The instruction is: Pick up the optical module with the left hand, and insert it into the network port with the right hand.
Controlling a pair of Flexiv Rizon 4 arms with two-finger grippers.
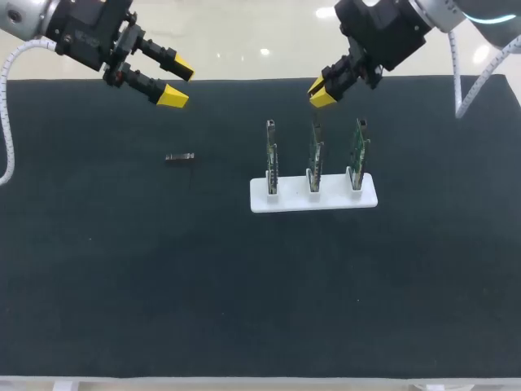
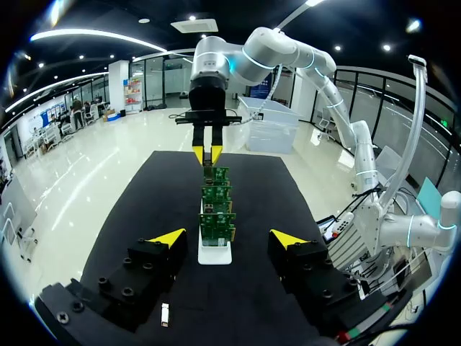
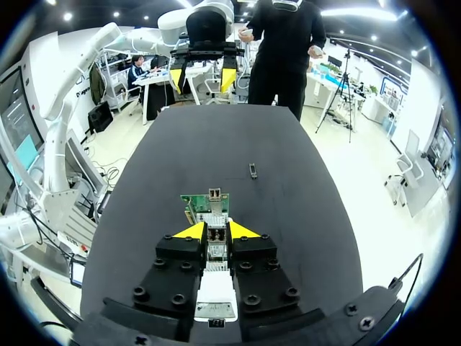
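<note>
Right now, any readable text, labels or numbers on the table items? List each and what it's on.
None legible.
Print on the three circuit boards: too small to read.
The optical module: too small to tell.
The white holder: no marking shows.

We find no text, number or sign that we can read on anything on the table (image 1: 122, 285). The boards (image 1: 315, 151) show green faces with marks too fine to make out, and the module (image 1: 180, 157), left of the white base, is too small for us to tell any label. The white base (image 1: 313, 199) looks plain.
</note>
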